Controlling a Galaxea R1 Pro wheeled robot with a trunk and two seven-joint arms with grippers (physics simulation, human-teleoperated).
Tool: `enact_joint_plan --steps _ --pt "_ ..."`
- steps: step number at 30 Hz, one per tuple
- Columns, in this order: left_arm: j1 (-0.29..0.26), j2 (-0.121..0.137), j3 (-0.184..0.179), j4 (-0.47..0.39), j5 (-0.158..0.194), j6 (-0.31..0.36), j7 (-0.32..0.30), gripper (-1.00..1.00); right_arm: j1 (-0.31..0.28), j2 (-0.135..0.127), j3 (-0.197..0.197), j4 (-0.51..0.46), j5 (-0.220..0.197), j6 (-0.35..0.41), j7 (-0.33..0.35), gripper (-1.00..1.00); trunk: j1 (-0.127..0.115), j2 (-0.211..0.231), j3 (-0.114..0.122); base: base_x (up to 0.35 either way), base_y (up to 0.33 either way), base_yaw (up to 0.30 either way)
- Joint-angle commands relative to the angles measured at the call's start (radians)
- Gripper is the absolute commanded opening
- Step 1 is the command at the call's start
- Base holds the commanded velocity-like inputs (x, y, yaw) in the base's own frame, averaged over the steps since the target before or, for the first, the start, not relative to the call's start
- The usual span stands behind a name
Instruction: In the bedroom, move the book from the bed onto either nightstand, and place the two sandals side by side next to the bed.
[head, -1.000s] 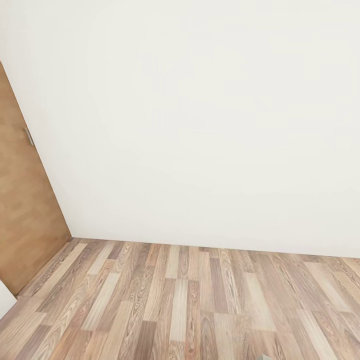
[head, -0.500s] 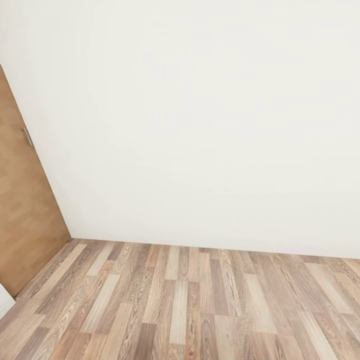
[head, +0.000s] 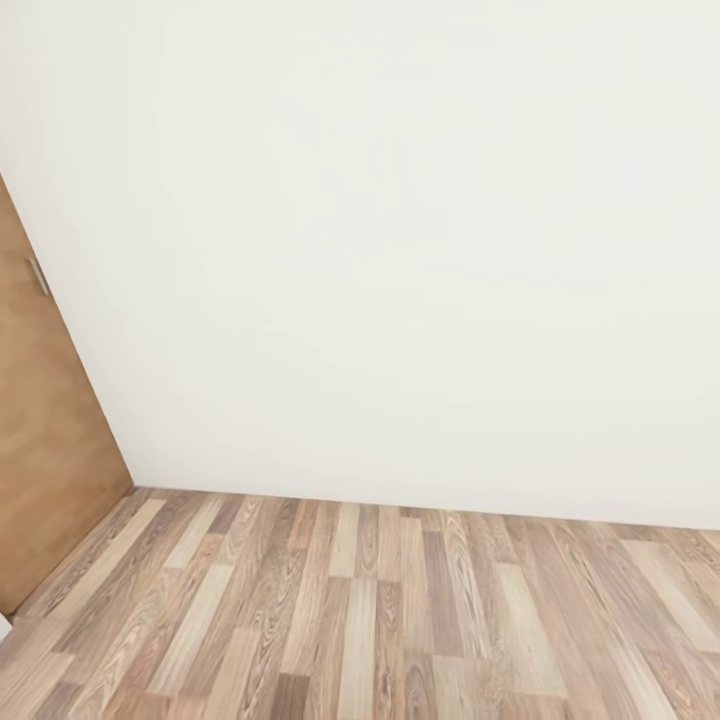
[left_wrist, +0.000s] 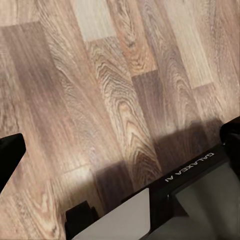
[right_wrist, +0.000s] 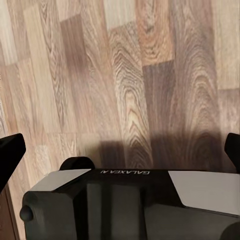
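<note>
The book, the two sandals, the bed and the nightstand are out of view. In the left wrist view my left gripper (left_wrist: 120, 145) hangs over wood-plank floor (left_wrist: 100, 75), its dark fingertips (left_wrist: 7, 155) far apart with nothing between them. Seen from the right wrist, my right gripper (right_wrist: 120, 152) is also open above the floor (right_wrist: 130, 75), and its fingertips (right_wrist: 10, 155) are spread wide and empty.
A plain white wall (head: 400, 250) stands straight ahead and meets the plank floor (head: 360, 610). A brown wooden door (head: 40, 450) with a small metal handle (head: 38, 277) is at the left. My own black and grey base (right_wrist: 130, 200) lies below both grippers.
The whole head view has shifted: the door now sits further left and the wall's foot lower, so the camera has moved. Nothing in the room has moved.
</note>
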Motion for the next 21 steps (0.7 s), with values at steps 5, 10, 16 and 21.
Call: enact_joint_plan --steps 5,10,16,21 --pt "-0.001 0.0 -0.005 0.0 -0.005 -0.008 0.001 1.0 -0.001 -0.001 -0.009 0.001 0.01 0.001 0.002 1.0 0.001 -0.001 -0.001 0.317 0.0 -0.011" --pt "-0.001 -0.002 -0.005 0.0 -0.006 -0.008 0.001 1.0 -0.001 -0.001 -0.009 0.001 0.01 0.001 0.003 1.0 0.001 -0.001 -0.001 0.307 0.0 -0.143" --pt "-0.001 -0.006 -0.005 0.0 -0.005 -0.008 0.001 1.0 -0.001 -0.001 -0.009 0.002 0.01 0.001 0.003 1.0 0.001 -0.001 -0.001 0.274 0.0 -0.197" --pt "-0.001 -0.006 -0.005 0.0 -0.005 -0.008 0.001 1.0 -0.001 -0.001 -0.009 0.001 0.01 0.001 0.003 1.0 0.001 -0.001 -0.001 0.225 0.0 -0.158"
